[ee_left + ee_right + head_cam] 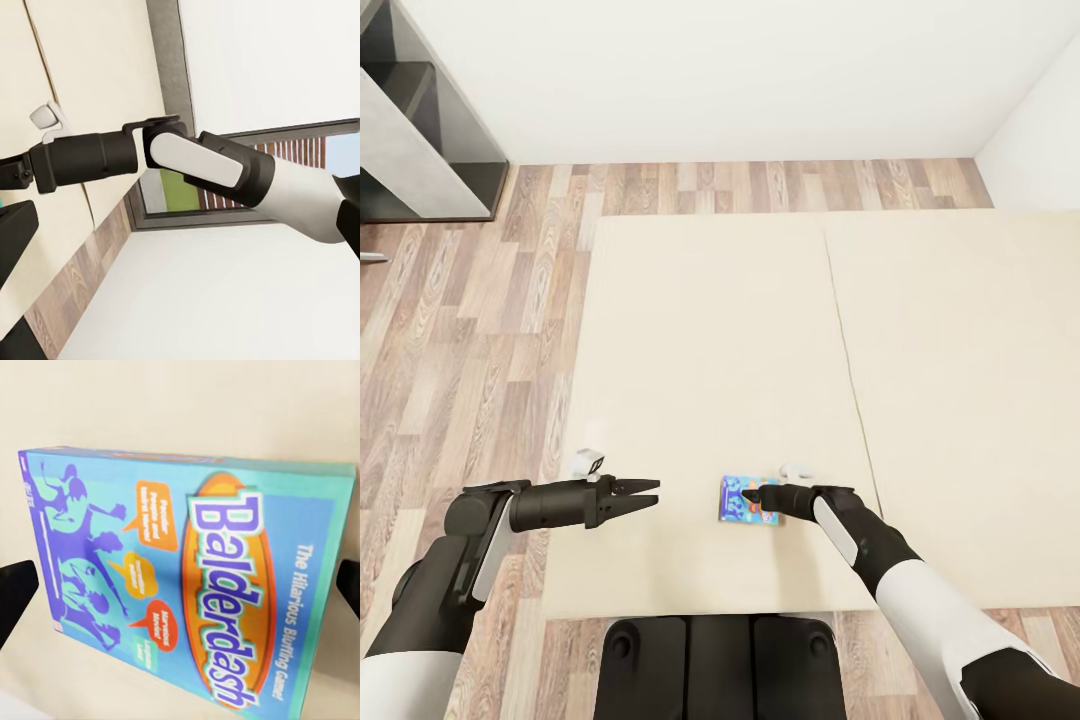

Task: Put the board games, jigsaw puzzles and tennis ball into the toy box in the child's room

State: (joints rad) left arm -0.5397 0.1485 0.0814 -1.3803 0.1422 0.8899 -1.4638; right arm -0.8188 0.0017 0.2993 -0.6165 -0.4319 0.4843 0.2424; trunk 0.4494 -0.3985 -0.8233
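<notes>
A small blue board game, lettered Balderdash, lies flat on the beige bed near its front edge. My right gripper hangs over the game's right end. In the right wrist view the right gripper is open, one dark finger off each short end of the box. My left gripper hovers over bare mattress a hand's width left of the game. It is open and holds nothing, and its fingers show in the left wrist view. The toy box, the table and the other toys are out of view.
The mattress seam runs front to back, right of the game. Wood-plank floor lies left of and behind the bed. A grey cabinet stands at the far left by the white wall. My base meets the bed's front edge.
</notes>
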